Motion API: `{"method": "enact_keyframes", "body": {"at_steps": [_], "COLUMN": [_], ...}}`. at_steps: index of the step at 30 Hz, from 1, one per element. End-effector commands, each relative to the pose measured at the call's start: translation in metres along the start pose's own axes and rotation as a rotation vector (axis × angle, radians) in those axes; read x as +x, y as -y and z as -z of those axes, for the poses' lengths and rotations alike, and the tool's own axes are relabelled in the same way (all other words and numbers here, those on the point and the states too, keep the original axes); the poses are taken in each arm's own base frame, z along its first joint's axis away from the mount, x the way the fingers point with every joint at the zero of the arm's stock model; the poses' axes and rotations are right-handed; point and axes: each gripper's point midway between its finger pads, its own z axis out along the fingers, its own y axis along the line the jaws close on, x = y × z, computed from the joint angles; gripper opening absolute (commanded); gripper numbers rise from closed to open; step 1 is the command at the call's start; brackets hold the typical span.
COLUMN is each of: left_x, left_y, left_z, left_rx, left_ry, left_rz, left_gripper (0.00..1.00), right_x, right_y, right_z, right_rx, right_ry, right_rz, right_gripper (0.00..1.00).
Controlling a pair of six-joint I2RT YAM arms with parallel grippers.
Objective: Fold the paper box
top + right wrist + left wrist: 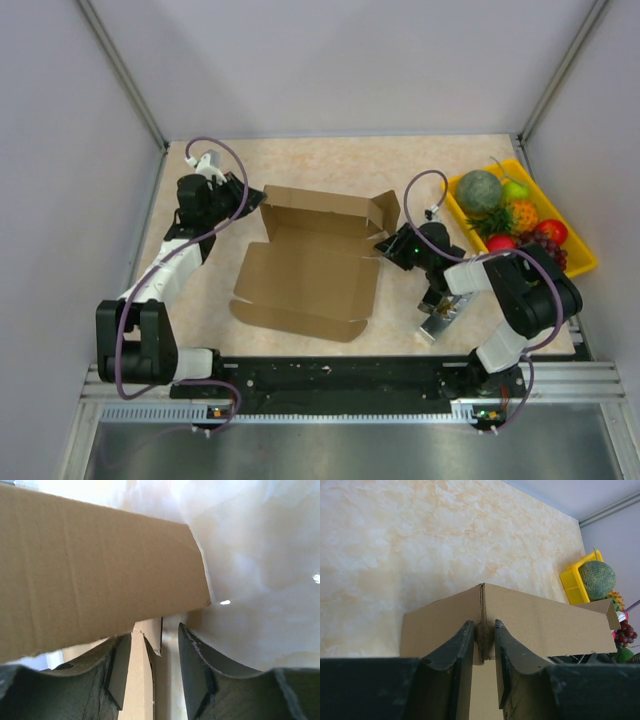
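The paper box [310, 275], plain brown cardboard, lies partly folded in the middle of the table, its back wall and side flaps raised. My left gripper [250, 200] is at the box's back left corner. In the left wrist view the gripper [484, 625] is shut on the upright cardboard edge of the box [540, 620]. My right gripper [385, 245] is at the box's right edge. In the right wrist view the gripper [155, 632] is open, with a thin cardboard flap [145, 650] against the left finger and a gap to the right one. A larger panel of the box [90, 570] fills the upper left.
A yellow fruit tray [580, 262] with a melon [480, 190] and other plastic fruit stands at the back right, close behind my right arm; it also shows in the left wrist view [570, 582]. Grey walls enclose the table on three sides.
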Motion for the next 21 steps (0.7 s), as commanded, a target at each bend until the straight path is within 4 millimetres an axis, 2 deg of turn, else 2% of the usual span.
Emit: {"method": "enact_keyframes", "body": {"at_steps": [1, 8, 11, 16, 21], "left_x": [0.016, 0.016, 0.015, 0.016, 0.017], "left_y": [-0.001, -0.002, 0.0, 0.002, 0.001], "left_z": [0.007, 0.006, 0.007, 0.008, 0.008], "left_rx": [-0.011, -0.012, -0.008, 0.002, 0.002], "left_ry": [-0.06, -0.058, -0.055, -0.056, -0.054], "left_rz": [-0.003, 0.0, 0.001, 0.008, 0.01], "left_gripper": [0.26, 0.25, 0.25, 0.24, 0.24], "right_x": [-0.022, -0.021, -0.019, -0.011, -0.007], "right_y": [-0.028, -0.037, -0.045, -0.064, -0.078], "right_z": [-0.008, -0.005, -0.003, 0.0, 0.003], "right_rx": [-0.081, -0.105, -0.121, -0.132, -0.149], "right_ry": [0.051, 0.037, 0.033, 0.026, 0.037], "right_rz": [0.017, 0.035, 0.051, 0.109, 0.128], "right_gripper": [0.41, 0.17, 0.14, 0.13, 0.23]}}
